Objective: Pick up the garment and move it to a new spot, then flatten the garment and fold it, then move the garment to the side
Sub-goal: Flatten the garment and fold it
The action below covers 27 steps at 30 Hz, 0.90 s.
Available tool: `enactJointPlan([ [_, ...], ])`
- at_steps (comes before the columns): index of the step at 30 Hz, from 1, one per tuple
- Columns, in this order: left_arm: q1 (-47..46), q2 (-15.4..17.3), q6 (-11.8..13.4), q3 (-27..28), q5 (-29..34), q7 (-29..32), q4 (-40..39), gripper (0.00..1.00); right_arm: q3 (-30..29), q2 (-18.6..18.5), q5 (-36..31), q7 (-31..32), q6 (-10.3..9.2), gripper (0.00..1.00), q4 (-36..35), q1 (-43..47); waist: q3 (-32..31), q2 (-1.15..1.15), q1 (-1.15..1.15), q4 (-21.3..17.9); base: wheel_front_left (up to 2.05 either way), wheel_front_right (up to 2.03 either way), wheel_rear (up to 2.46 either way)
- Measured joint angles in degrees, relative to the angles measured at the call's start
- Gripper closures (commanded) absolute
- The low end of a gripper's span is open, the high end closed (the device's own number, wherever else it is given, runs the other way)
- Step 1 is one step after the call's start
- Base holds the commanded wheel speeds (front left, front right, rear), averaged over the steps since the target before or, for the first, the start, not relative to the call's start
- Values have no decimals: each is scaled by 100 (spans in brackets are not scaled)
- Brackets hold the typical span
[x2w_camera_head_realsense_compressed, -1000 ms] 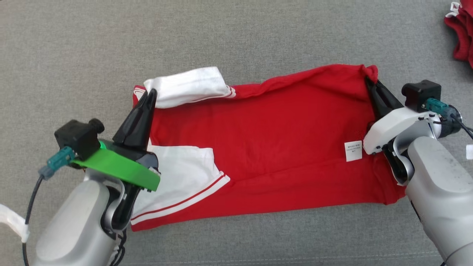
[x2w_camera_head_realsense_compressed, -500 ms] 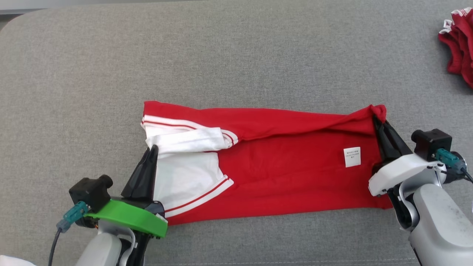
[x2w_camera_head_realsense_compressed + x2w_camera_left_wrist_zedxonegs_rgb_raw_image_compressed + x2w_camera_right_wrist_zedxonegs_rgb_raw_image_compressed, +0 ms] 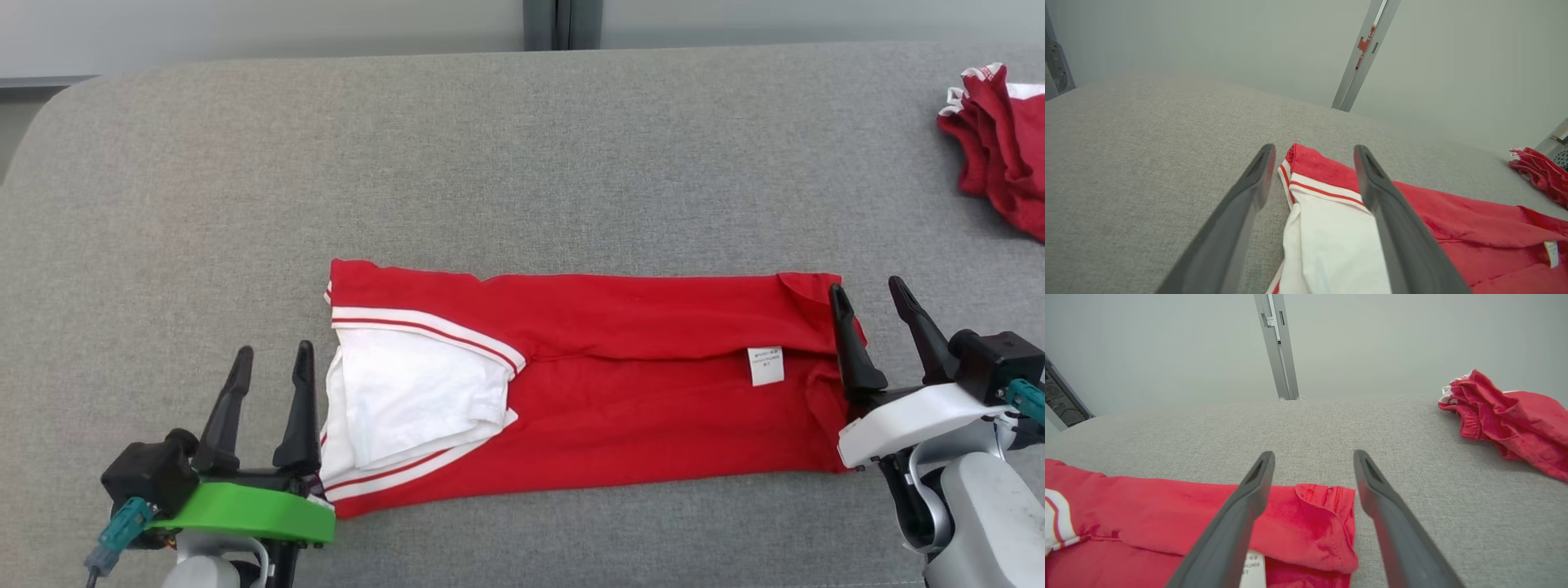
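The red jersey lies folded in a long band on the grey fabric surface, its long axis running from the left gripper to the right gripper. Both stand spread and empty, one at each short end, the right one nearer.

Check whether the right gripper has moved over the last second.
Yes. The right gripper has risen and moved right, nearer to the crumpled red cloth at far right, and stands open at the garment's right end.
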Motion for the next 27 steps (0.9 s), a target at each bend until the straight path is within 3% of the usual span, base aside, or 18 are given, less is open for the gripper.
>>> enactJointPlan([
  [8,136,-359,-2,876,814,0,-456,0,-92,118,-183,112,0,0,1053,-368,-70,0,0,143,0,0,0],
  [18,289,-485,-13,1432,1249,0,-486,0,-175,326,-37,103,-1,0,2287,-439,-23,0,0,227,0,0,0],
  [19,298,-489,-13,1459,1265,0,-476,0,-140,360,22,92,-1,7,2354,-474,-22,0,0,225,0,0,0],
  [20,305,-491,-14,1480,1290,0,-470,0,-94,379,70,77,-3,71,2403,-491,-23,0,0,224,0,0,0],
  [21,308,-491,-15,1502,1306,0,-458,0,-36,401,107,71,-5,100,2458,-510,-26,0,0,223,0,0,0],
  [27,318,-493,-30,1532,1406,0,-421,0,116,465,385,26,-4,100,2580,-617,-89,0,0,220,0,0,0],
])
